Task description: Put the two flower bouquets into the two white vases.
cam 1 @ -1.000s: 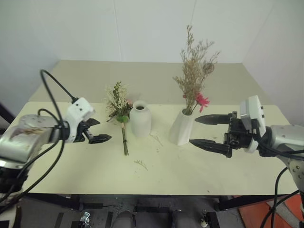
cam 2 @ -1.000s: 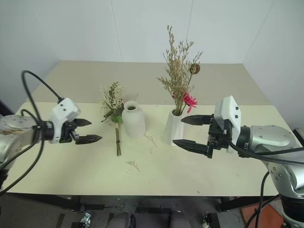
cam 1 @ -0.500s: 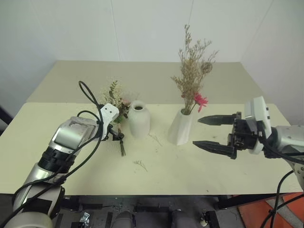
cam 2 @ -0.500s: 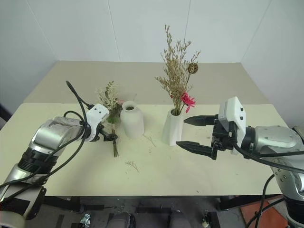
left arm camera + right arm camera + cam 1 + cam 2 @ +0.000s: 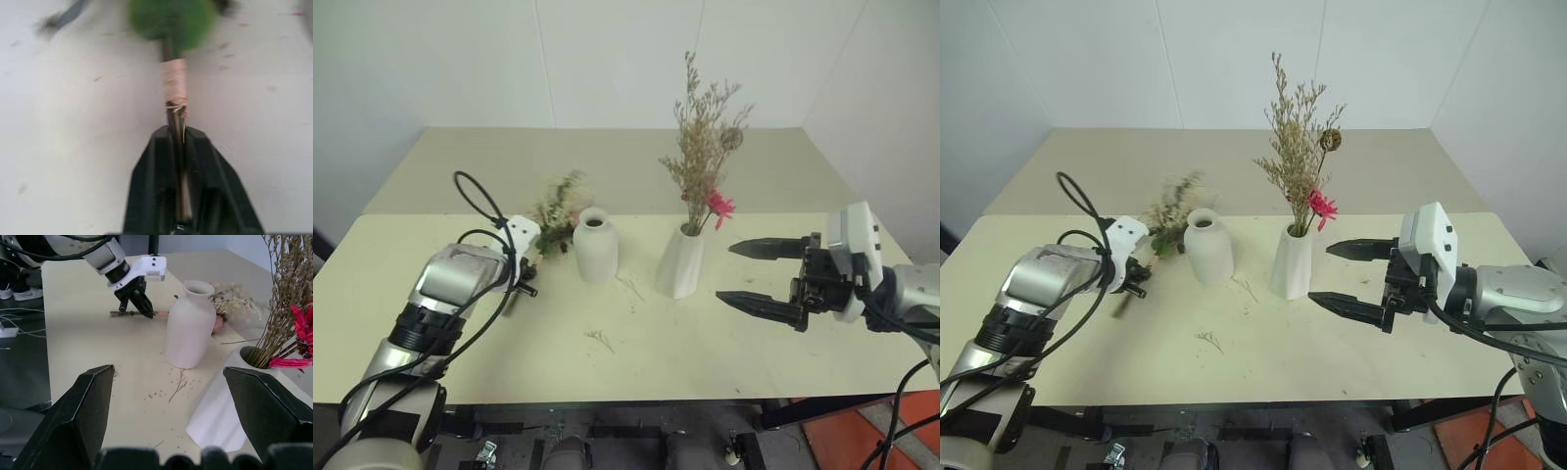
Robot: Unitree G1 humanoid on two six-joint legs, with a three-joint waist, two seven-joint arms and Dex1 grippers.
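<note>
Where it hung wide a second ago, the left end effector [image 5: 177, 134] now pinches the cream-white leafy bouquet's [image 5: 558, 204] stem; the right end effector [image 5: 759, 274] stays wide.

Two white vases stand here: a rounded bottle vase [image 5: 594, 245] and a faceted vase [image 5: 680, 262]. Two bouquets: a cream-white bouquet [image 5: 559, 204] and a beige bouquet [image 5: 703, 147].

You are facing a pale cream table [image 5: 636, 367] that runs almost the full width of the head views. A second surface of a darker, greyish-tan tone [image 5: 607, 166] butts against it at 12 o'clock and reaches back to the wall. Plain white walls [image 5: 440, 59] close the room from 9 to 3 o'clock, a thin vertical seam showing near 11 o'clock. At 5 o'clock, a patch of orange-red floor [image 5: 857, 441] shows beyond the table's corner. Dark floor lies beneath the near edge at 6 o'clock.
</note>
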